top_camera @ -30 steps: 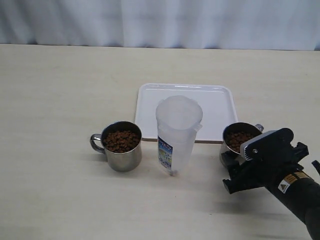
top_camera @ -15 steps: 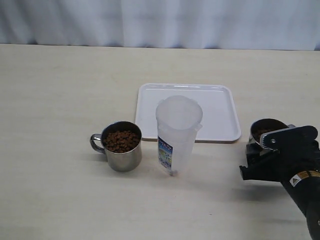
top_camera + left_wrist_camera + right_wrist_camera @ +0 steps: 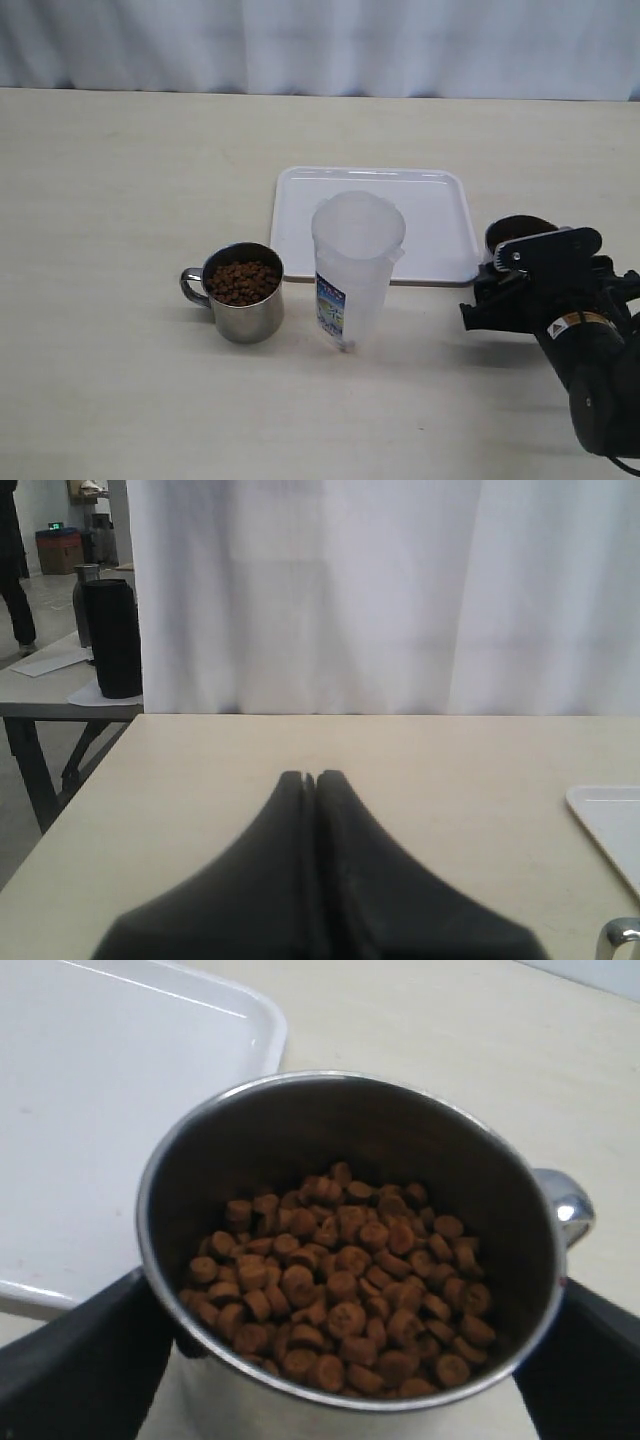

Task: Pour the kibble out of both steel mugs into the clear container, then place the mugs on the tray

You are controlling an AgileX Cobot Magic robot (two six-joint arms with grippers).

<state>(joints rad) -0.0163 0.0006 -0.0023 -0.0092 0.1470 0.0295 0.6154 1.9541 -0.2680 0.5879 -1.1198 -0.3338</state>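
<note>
One steel mug (image 3: 243, 292), full of brown kibble (image 3: 242, 281), stands on the table left of the clear container (image 3: 355, 270), handle pointing left. The tall container stands upright in front of the white tray (image 3: 440, 200). My right gripper (image 3: 520, 262) is shut on the second steel mug (image 3: 518, 231) just off the tray's right edge. In the right wrist view its fingers (image 3: 80, 1360) flank that mug (image 3: 230, 1400), which is upright and holds kibble (image 3: 340, 1280). My left gripper (image 3: 309, 777) is shut on nothing, over bare table, outside the exterior view.
A white curtain (image 3: 320, 40) hangs behind the table's far edge. The left wrist view shows the tray's corner (image 3: 610, 825), a mug handle (image 3: 620, 940), and another table with a dark bottle (image 3: 112, 635) beyond the table's edge.
My right gripper carried its mug to the right, then back a little and farther from the camera, to beside the tray's right edge. The left mug and the container stayed put.
</note>
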